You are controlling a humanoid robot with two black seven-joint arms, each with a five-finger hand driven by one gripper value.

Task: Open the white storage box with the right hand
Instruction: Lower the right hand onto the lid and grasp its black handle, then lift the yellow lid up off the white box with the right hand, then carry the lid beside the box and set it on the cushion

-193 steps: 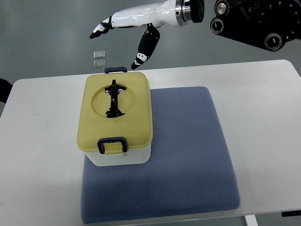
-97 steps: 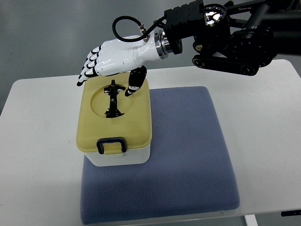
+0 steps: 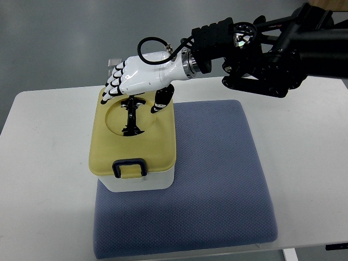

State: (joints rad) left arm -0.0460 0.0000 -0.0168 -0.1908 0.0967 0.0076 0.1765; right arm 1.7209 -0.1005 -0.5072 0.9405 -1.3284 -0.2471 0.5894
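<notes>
The right hand point(image 3: 138, 78) hangs over the far edge of the storage box point(image 3: 133, 142), blocking that side. The front latch point(image 3: 129, 166) stays reachable (nothing above it); the blue mat point(image 3: 217, 185) lies bare to the box's right.

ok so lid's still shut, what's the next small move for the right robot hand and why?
Probably lower the right robot hand and curl its fingers onto the black handle in the lid's round recess. The hand sits over the far end of the yellow lid, fingers extended and gripping nothing, and the white storage box looks fully closed, near latch down.
</notes>
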